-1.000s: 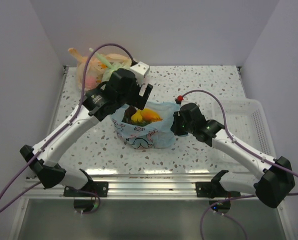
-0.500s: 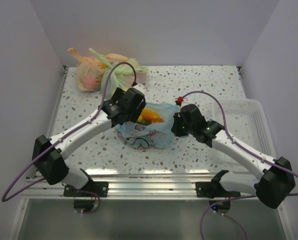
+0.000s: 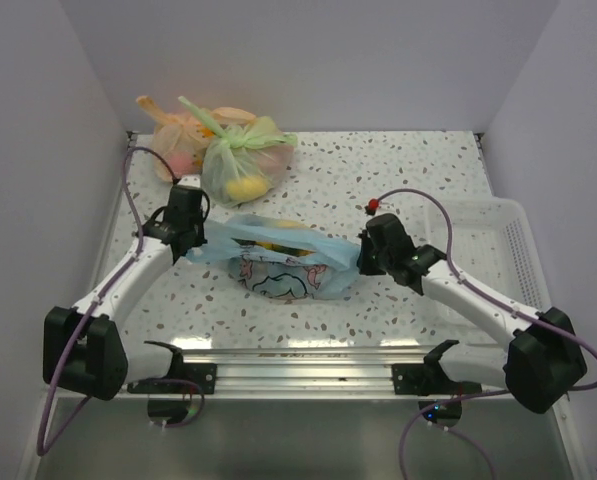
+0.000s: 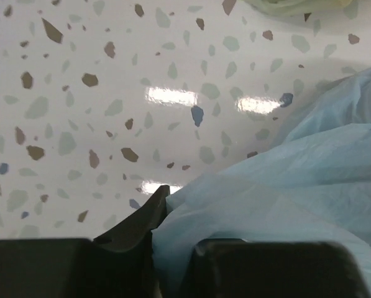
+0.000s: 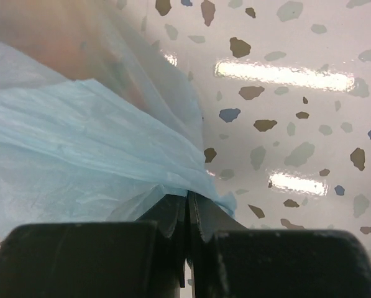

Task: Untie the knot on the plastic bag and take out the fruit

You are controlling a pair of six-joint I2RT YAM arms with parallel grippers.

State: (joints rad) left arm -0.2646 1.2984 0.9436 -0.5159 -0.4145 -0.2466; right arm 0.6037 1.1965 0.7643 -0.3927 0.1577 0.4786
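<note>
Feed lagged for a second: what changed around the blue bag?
The left gripper swung from above the bag out to the left, closed on its left edge and pulled it taut. The right gripper stayed shut on the right edge. The green bag and orange bag did not move.

Speckled tabletop (image 3: 408, 170), pale lilac walls (image 3: 378, 60)

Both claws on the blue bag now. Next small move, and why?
Probably draw the left claw slightly outward while the right claw opens and lets go of its edge. Both claws pinch opposite edges of the plastic bag, its film is stretched between them, and the fruit only peeks through a narrow gap, so the mouth looks too tight to reach in.
</note>
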